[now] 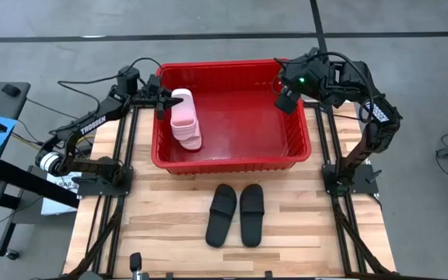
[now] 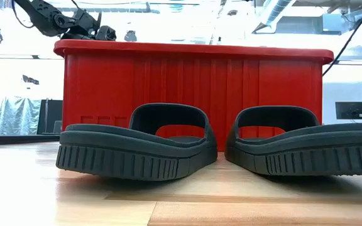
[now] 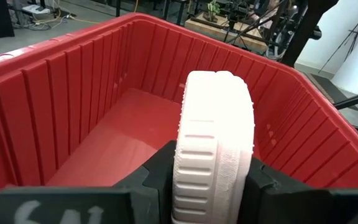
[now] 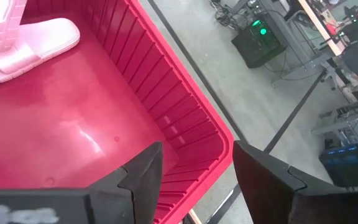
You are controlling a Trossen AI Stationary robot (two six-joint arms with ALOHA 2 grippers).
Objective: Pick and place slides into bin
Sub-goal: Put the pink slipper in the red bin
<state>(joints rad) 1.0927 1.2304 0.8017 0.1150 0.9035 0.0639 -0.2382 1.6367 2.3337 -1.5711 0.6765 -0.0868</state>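
Note:
The red bin stands at the table's far middle. Inside it, at its left, a pale pink slide lies on the floor, also seen in the right wrist view. A second pink slide stands on edge between the fingers of my left gripper, which reaches over the bin's left wall. Two black slides lie side by side on the table in front of the bin. My right gripper hangs open over the bin's right wall. My left gripper pinches the pink slide's near end between its two fingers, one finger on each broad side. The fingers come about level from the table's left, over the bin's wall. The slide stands on edge, its rounded end away from the fingers.
The bin's right half has bare floor. Bare wooden tabletop lies on both sides of the black slides. Cables and arm frames run along the table's left and right edges.

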